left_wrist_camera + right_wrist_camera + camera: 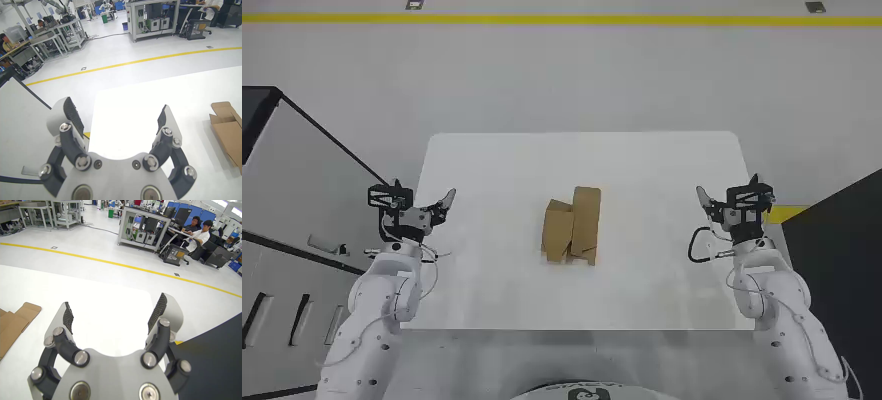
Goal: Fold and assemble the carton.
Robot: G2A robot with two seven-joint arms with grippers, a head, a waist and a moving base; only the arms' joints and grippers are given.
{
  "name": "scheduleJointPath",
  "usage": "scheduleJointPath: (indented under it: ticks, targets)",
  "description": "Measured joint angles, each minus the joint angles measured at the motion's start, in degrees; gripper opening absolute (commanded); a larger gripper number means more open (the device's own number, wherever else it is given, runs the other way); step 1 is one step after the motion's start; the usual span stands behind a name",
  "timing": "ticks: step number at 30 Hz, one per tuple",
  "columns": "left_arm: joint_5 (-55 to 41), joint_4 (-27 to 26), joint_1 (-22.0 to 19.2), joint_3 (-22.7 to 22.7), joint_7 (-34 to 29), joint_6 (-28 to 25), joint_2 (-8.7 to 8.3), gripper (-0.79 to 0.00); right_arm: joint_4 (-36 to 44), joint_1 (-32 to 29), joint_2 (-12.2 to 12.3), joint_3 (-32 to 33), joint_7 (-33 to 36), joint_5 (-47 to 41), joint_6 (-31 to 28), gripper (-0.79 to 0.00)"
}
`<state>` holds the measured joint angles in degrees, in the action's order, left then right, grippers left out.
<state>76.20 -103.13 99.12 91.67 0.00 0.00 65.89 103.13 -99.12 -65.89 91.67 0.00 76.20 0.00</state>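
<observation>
The carton [572, 227] lies near the middle of the counter [662, 170]. It looks mostly flat, with some flaps sticking out, so I think the folding has hardly begun. The left claw [117, 103] is wide and holds nothing, by the left edge of the counter. The right claw [114, 298] is wide and empty too, by the right edge. Both are well apart from the carton. Almost all the work is left.

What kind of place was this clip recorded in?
Probably a robotics lab or industrial workshop: a yellow floor line, a metal-framed equipment rack full of electronics, and a white table carrying the flat carton.
</observation>
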Motion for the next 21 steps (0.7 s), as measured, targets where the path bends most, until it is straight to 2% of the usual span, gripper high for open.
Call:
scheduleJointPath:
  ticks: [9, 16, 21]
  targets:
    - [-0.6, -0.3, 0.0, -0.1, 0.2, -0.3, 0.06, 0.000, 0.0, 0.0, 0.0, 0.0, 0.0, 0.0, 0.0, 0.000]
    - [0.7, -3.8, 1.7, -1.8, 2.4, -7.3, -0.03, 0.000, 0.0, 0.0, 0.0, 0.0, 0.0, 0.0, 0.0, 0.000]
    - [0.8, -3.8, 1.7, -1.8, 2.4, -7.3, -0.04, 0.000, 0.0, 0.0, 0.0, 0.0, 0.0, 0.0, 0.0, 0.000]
